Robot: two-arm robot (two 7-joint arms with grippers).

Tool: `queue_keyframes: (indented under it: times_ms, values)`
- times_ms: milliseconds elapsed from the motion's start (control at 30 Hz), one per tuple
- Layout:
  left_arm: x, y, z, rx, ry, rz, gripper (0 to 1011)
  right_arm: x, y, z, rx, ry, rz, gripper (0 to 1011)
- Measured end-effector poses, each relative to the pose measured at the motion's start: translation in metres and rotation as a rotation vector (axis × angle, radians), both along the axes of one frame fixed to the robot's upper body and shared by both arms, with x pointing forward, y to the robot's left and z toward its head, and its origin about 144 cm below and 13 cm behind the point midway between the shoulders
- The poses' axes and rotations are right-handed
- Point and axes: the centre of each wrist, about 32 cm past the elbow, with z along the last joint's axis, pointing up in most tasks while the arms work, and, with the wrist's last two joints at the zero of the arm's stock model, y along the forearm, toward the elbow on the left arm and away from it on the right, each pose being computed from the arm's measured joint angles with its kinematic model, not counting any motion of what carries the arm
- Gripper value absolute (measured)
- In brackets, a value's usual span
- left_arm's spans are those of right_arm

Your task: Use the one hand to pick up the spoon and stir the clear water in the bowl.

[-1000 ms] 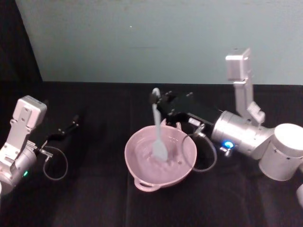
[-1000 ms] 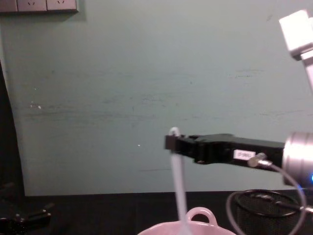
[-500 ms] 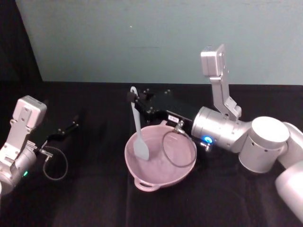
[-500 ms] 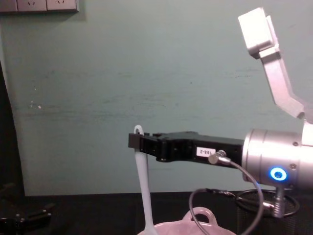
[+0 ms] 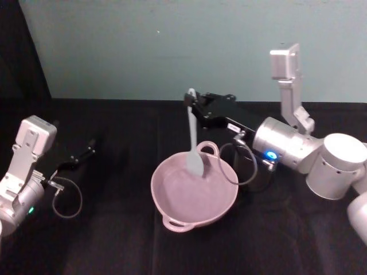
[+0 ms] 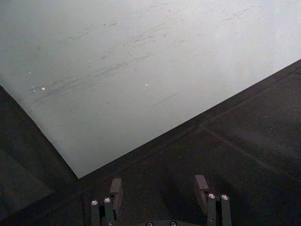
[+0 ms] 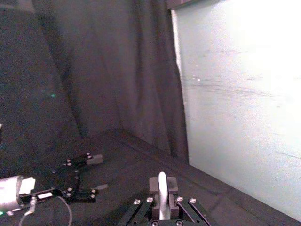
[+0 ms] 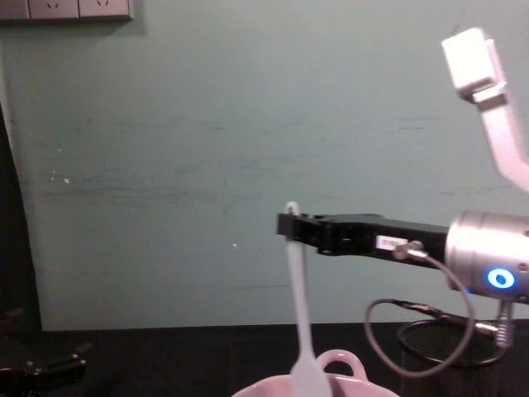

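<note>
**White spoon point(image 5: 193, 137) is looping round the pink bowl point(image 5: 158, 197)**

So the right gripper point(image 5: 190, 102), upper middle of the head view, is clenching its fingers on the tip of the handle, with the spoon hanging upright. A second ago the spoon head was sitting mid-bowl. Half a second ago it was swinging over to the bowl's left side. Now it's hanging by the upper rim, next to the loop handle. I'm reading that as stirring under way, though I can't tell if the head is touching water right now.

Counting: one spoon, one bowl, one black mesh cup point(image 8: 438, 343) just right of the bowl, two grippers. The left gripper point(image 5: 89, 152) is idling at the left above the table point(image 5: 114, 240), fingers spread, holding nothing.
</note>
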Motion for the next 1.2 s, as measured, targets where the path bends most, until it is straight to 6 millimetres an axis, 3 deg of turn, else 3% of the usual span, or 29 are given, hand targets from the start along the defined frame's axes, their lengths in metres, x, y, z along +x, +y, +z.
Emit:
queue_keyframes:
  times_ms: [233, 433, 700, 833, 1200]
  values:
    - [0.0, 0.0, 0.0, 0.0, 0.0, 0.0, 1005, -0.011, -0.019, 0.0, -0.006, -0.004, -0.03, 112]
    - [0.0, 0.0, 0.0, 0.0, 0.0, 0.0, 1005, -0.026, -0.022, -0.001, -0.009, -0.002, -0.017, 112]
    - [0.0, 0.0, 0.0, 0.0, 0.0, 0.0, 1005, -0.042, -0.004, -0.004, -0.014, 0.008, 0.056, 112]
    - [0.0, 0.0, 0.0, 0.0, 0.0, 0.0, 1005, -0.049, 0.017, -0.004, -0.015, 0.009, 0.124, 112]
    - [0.0, 0.0, 0.0, 0.0, 0.0, 0.0, 1005, -0.048, 0.029, 0.015, 0.009, -0.046, 0.157, 112]
